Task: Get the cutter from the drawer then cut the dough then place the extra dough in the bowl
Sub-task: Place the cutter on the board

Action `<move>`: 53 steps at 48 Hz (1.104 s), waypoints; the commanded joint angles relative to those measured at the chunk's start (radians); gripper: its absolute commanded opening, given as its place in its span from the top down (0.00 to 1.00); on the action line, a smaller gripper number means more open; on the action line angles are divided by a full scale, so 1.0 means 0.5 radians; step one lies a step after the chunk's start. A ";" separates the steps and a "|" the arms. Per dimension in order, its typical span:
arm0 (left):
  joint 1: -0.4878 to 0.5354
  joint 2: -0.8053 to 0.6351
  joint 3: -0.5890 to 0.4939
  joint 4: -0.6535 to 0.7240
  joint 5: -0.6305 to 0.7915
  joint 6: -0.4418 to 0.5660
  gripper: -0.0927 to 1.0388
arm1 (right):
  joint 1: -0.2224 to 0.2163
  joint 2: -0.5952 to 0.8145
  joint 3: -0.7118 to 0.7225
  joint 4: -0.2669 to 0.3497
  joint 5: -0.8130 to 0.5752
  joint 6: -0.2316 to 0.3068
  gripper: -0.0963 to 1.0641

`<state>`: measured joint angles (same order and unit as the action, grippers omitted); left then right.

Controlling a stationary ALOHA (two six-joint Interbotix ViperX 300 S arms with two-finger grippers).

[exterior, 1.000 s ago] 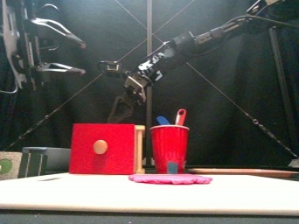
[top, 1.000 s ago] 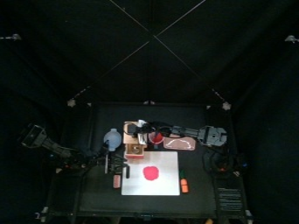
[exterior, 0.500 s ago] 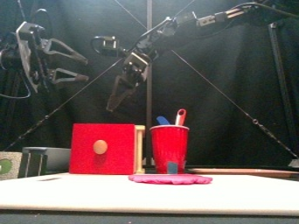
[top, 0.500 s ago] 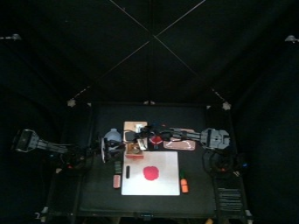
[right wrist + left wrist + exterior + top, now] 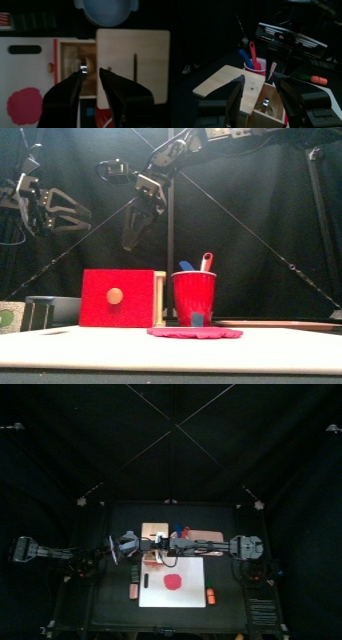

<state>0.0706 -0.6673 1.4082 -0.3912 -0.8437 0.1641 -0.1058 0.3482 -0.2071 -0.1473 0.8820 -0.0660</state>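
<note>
Well, starting from the left we see the left arm reaching in high over the surface, and its wrist view shows the left gripper (image 5: pixel 263 82) with jaws released and nothing between them, aimed at the wooden box (image 5: pixel 228 80). Just beside the box on that side sits the blue-grey bowl (image 5: pixel 105 11), which looks empty to us. The box's drawer (image 5: pixel 77 57) stands pulled open, its red front (image 5: pixel 118 298) facing the front of the surface, and the metal cutter (image 5: pixel 83 65) lies inside it, untouched. Above the open drawer hangs the right gripper (image 5: pixel 91 74), whose arm crosses in from the right; we see its jaws spread apart and gripping nothing, raised well clear of the box in the front view. Right of the box, touching or nearly so, stands the red cup (image 5: pixel 194 298) with a blue knife (image 5: pixel 186 266) and a red knife (image 5: pixel 206 260) upright in it. Before the cup lies the white board (image 5: pixel 198 569), carrying the flat pink dough (image 5: pixel 195 332), whole and uncut
</note>
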 commanded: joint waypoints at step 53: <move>0.003 -0.089 0.061 0.037 -0.009 0.034 0.17 | 0.006 0.196 -0.150 -0.009 0.120 0.212 0.19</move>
<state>0.0721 -0.7118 1.4496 -0.3758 -0.8437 0.1810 -0.0966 0.4709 -0.2531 -0.1488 0.9465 0.0399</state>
